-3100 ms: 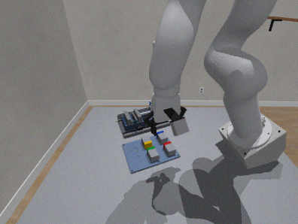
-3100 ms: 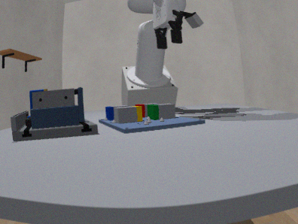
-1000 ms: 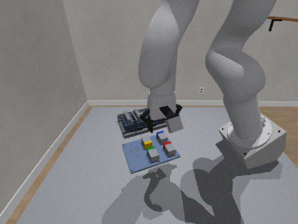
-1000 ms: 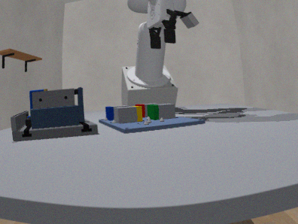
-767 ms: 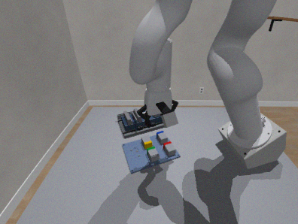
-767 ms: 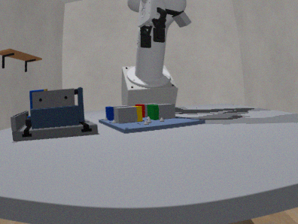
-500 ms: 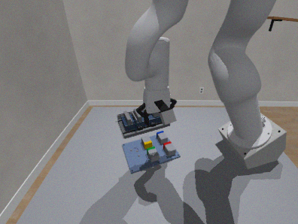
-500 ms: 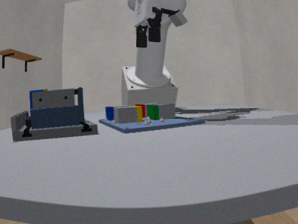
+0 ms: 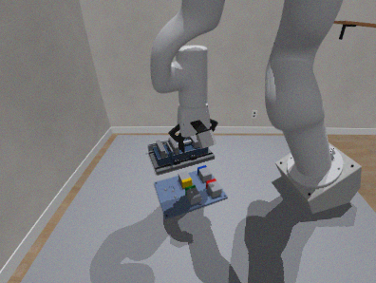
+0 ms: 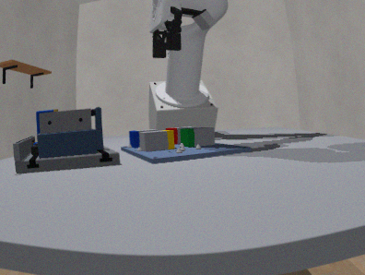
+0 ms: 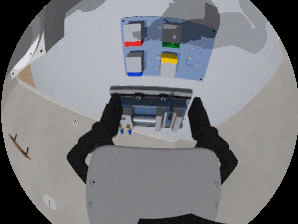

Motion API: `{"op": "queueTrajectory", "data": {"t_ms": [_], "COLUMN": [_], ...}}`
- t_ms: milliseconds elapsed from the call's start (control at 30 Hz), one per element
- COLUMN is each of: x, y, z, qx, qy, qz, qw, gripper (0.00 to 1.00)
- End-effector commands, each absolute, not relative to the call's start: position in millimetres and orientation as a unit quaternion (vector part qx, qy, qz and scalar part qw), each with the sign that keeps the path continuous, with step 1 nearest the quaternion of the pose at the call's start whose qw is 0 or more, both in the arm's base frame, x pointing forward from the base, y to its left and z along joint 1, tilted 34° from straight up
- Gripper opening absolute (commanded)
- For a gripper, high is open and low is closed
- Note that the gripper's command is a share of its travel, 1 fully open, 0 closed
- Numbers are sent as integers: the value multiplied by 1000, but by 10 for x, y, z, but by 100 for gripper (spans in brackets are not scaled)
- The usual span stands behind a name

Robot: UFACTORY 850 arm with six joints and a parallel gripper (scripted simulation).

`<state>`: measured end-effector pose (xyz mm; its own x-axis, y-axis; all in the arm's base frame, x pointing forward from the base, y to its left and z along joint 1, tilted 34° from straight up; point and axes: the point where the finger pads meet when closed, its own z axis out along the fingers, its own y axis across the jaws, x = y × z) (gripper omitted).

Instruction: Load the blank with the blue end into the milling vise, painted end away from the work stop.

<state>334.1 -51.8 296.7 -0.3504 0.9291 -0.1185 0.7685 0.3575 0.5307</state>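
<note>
Gripper [image 10: 167, 42] wide open, holding nothing, high above the table [image 10: 184, 203] in the exterior view. In the wrist view, black fingers spread to either side of the milling vise [image 11: 152, 111], which sits well below them. In the top view, gripper [image 9: 192, 134] overlapping the vise [image 9: 179, 154] from the camera's angle.

Blue-ended blank [image 9: 204, 173] flat on the infeed plate [image 9: 171, 197], in the row nearer the vise, painted end toward the vise. Beside it in that row, yellow-ended blank [image 9: 185, 181]. In the row farther from the vise, red-ended blank [image 9: 213, 187] and green-ended blank [image 9: 194, 195]. All four apart from one another, inside the plate's edges. Same layout in the wrist view: blue-ended blank [image 11: 135, 63] and yellow-ended blank [image 11: 169, 67] nearest the vise, red-ended [image 11: 133, 34] and green-ended [image 11: 170, 34] beyond.

From the exterior view, blue-ended blank [image 10: 147, 139] at the left end of the plate [image 10: 157, 156], toward the vise [image 10: 66, 136], with the yellow, red and green ends bunched to the right of it. Small white pegs [image 10: 181, 148] upright on the plate's near part. Vise on its raised plate [image 10: 64, 161], just left of the infeed plate, apart from it. Space between the vise jaws too small to read in any view.
</note>
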Motion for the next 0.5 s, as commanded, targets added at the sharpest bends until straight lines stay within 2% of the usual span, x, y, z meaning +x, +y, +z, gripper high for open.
{"op": "queueTrajectory", "data": {"t_ms": [0,467], "x": [3331,3313], "y": [-488,-443], "z": [2963,2951], "qx": [529,525], "qy": [798,799], "qz": [203,212], "qw": [205,204], "gripper": [100,100]}}
